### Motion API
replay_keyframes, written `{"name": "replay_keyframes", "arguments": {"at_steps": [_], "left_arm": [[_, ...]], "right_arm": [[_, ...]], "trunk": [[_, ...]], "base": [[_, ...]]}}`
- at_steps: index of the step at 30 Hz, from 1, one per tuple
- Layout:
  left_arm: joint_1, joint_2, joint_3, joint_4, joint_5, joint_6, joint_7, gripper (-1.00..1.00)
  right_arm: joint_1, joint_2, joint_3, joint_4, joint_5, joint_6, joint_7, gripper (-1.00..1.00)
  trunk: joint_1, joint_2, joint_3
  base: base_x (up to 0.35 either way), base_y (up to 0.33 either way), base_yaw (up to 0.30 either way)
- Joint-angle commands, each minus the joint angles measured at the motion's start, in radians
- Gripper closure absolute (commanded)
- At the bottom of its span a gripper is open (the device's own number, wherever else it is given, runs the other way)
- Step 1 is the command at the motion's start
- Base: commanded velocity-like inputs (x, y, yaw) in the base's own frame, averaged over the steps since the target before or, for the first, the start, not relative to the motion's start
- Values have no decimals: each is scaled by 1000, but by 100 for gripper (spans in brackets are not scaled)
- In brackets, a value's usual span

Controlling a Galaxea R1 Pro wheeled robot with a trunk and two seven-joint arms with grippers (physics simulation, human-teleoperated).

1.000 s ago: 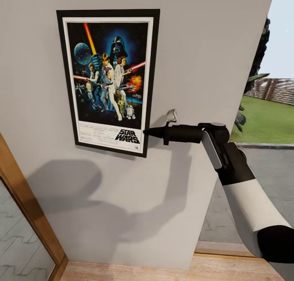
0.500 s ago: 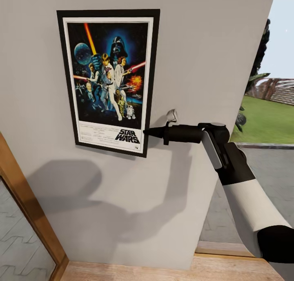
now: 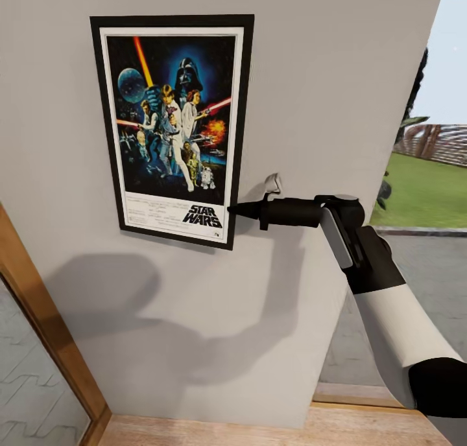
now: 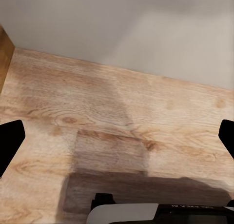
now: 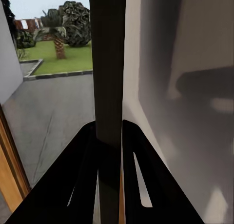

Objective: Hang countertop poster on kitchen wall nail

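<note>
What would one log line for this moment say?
poster: held in front of wall | right hand: shut on poster's lower right edge | left hand: open above wooden floor

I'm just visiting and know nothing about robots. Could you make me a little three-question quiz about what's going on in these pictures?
1. True or false: the poster lies flat on the wooden floor.
2. Which edge of the poster does the right hand grip?
A. top
B. its lower right edge
C. left
3. Fill in: the left hand is ____ and holds nothing.

Key: 1 false, it is held in front of the grey wall; 2 B; 3 open.
</note>
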Motion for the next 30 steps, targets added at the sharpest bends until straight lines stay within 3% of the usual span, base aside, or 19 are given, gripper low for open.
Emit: {"name": "replay_keyframes", "arguments": {"at_steps": [1,30], "left_arm": [[0,0,2,0,0,-1,-5,-100],[0,1,2,0,0,-1,-6,-100]], "right_arm": [[-1,0,1,0,-8,8,-1,100],[3,-1,1,0,-8,8,-1,100]], "trunk": [[1,-2,-2],[1,-2,-2]], "base": [[0,72,0],[0,24,0]]}}
